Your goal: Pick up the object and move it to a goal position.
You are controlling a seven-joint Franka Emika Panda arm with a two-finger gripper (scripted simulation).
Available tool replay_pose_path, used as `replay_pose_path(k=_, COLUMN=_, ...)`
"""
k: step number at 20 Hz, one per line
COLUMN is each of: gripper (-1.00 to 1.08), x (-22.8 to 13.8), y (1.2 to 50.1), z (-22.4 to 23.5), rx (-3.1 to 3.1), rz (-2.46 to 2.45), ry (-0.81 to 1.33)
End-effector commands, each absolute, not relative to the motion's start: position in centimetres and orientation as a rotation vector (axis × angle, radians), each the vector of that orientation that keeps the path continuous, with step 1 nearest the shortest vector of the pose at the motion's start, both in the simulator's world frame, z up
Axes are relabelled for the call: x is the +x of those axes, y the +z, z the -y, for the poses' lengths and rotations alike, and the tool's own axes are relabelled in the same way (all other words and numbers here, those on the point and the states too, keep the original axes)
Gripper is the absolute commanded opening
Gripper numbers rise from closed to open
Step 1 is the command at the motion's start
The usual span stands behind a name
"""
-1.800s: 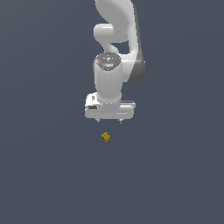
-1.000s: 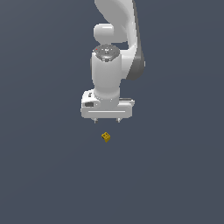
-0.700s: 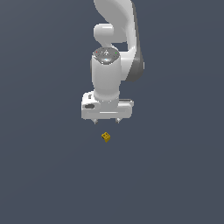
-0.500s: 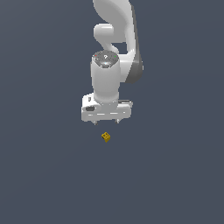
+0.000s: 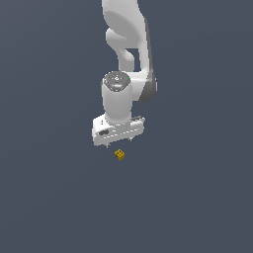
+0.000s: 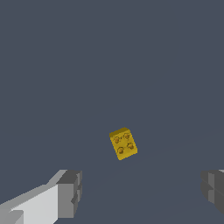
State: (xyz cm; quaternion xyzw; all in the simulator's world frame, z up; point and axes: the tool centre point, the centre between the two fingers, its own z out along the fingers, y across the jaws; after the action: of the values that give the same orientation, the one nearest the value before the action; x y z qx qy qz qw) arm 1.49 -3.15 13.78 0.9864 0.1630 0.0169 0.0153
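Approach step: fingers (image 6: 68,192) spread wide, hanging above the yellow block (image 6: 123,143); next I'd lower and close.

— How is the arm (image 5: 129,64) finished?
— A smooth white shell with a soft sheen, like moulded plastic, is seen, with a grey band at the wrist joint. The gripper (image 5: 120,140) is cased in the same white; its jaws are tipped with matt grey pads (image 6: 70,193).
— And the block (image 6: 123,143)?
— A smooth yellow-orange, plastic-like surface is shown, with four small round studs.
— The bench (image 5: 197,197)?
— A flat, matt slate grey is rendered, without visible texture.
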Motion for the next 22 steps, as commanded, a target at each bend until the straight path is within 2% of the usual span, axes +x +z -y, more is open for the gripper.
replay_pose_path(k=1, gripper=1.0, x=1.3, y=12.6, z=3.3, rx=3.054, rz=-0.609, ry=0.041)
replay_pose_path(k=12, gripper=1.0, x=0.4, y=8.6, z=3.8, rx=2.978, rz=-0.974, ry=0.008)
replay_pose_path(k=22, gripper=1.0, x=0.1, y=7.2, z=4.0, rx=2.944, rz=-1.095, ry=0.0)
